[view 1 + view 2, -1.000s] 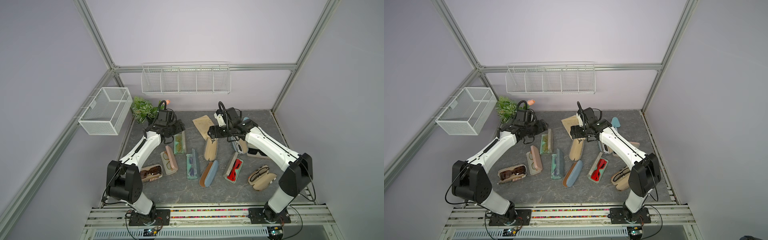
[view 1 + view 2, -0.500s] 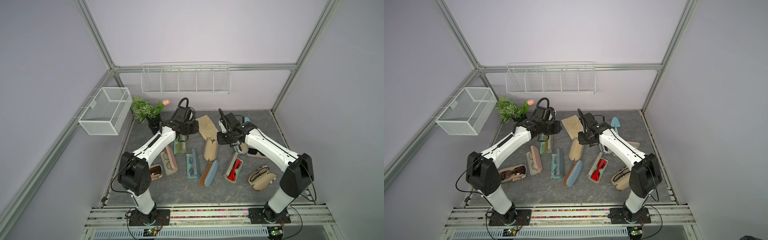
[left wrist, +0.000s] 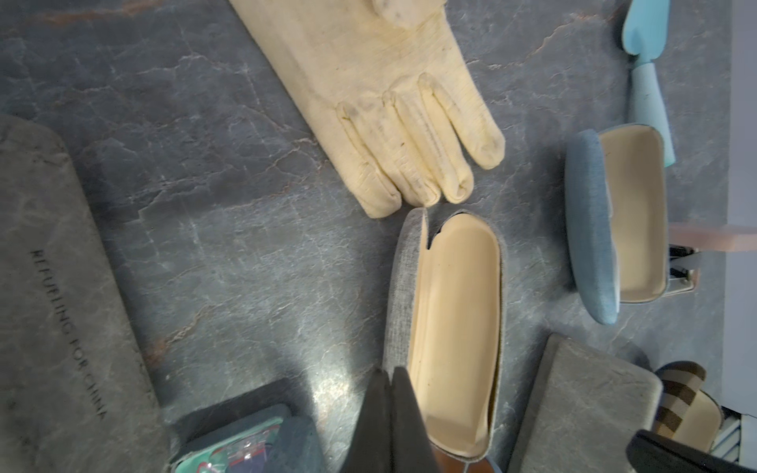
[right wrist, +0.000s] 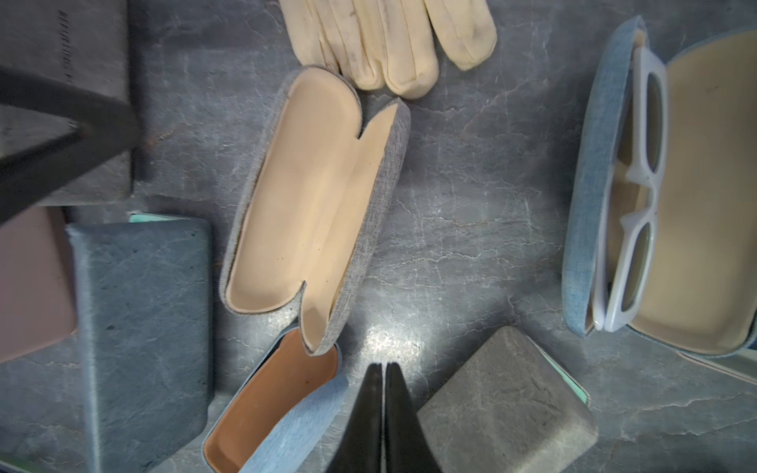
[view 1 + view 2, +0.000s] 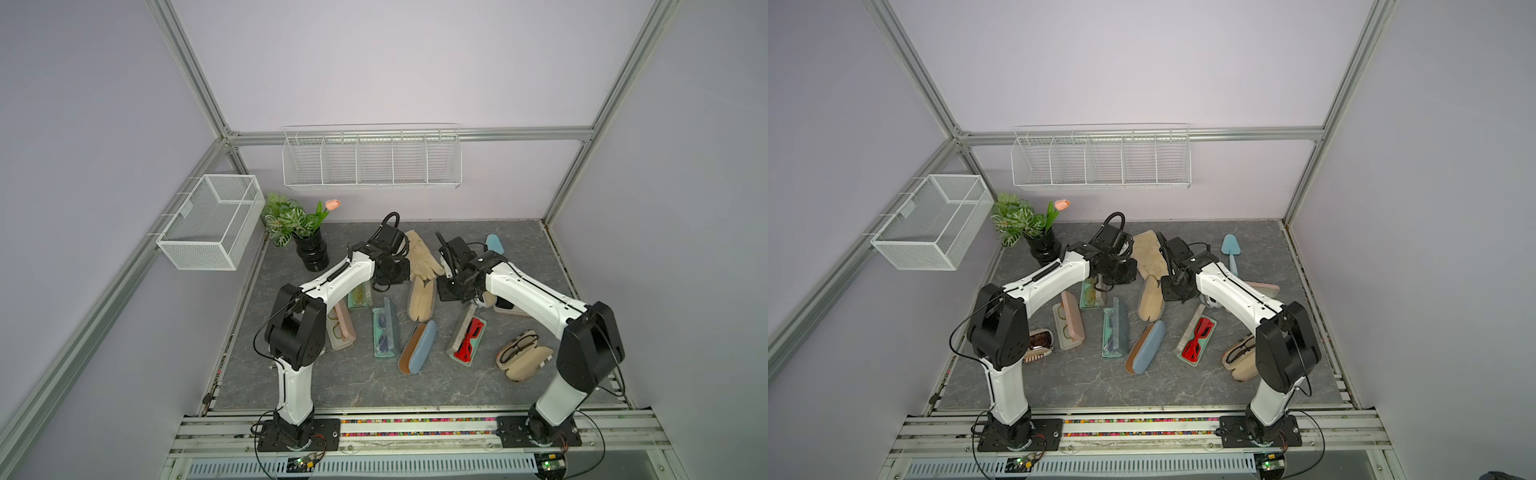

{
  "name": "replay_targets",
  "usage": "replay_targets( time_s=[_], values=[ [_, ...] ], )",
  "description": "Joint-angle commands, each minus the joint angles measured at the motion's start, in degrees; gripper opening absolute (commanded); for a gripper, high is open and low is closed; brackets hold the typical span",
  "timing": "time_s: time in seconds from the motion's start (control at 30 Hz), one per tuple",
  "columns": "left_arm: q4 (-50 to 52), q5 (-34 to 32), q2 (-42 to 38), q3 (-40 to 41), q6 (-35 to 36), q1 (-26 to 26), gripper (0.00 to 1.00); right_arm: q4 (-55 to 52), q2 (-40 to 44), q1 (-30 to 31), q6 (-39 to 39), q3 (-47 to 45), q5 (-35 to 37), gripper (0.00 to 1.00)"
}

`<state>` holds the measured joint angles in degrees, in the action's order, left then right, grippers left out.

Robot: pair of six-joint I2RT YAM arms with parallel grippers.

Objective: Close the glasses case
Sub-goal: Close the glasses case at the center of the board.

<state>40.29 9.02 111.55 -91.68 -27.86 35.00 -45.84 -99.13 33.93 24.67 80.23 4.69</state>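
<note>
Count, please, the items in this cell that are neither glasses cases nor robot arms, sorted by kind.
White wire baskets: 2
Green potted plant in a black vase: 1
Cream fabric glove: 1
Light blue hand trowel: 1
Total: 5

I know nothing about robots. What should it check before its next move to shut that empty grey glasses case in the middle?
1. Grey case lying open, ready to be closed: ok.
2. Nothing inside to jam the lid: ok, only beige lining shows.
3. Left gripper shut and empty, by the case's edge: ok.
4. Right gripper shut and empty: ok.
5. Glove clear of the case's end: cannot tell, its fingertips lie very close.
6. Blue case clear of the other end: not ok, the grey case's corner overlaps it in the right wrist view.
</note>
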Motion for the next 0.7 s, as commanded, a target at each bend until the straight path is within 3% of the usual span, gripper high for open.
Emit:
replay_targets(
  time_s=[0.0, 0.67],
  values=[
    [2.84, -1.44, 1.69, -1.25, 0.58, 0.41, 0.0, 1.03, -2.41, -0.28, 1.44, -1.91, -0.4, 0.09],
    [4.4, -2.7, 8.31, -1.46, 0.17, 1.53, 0.0, 5.95, -8.48, -1.68, 2.23, -3.84, -5.04, 0.13]
  ],
)
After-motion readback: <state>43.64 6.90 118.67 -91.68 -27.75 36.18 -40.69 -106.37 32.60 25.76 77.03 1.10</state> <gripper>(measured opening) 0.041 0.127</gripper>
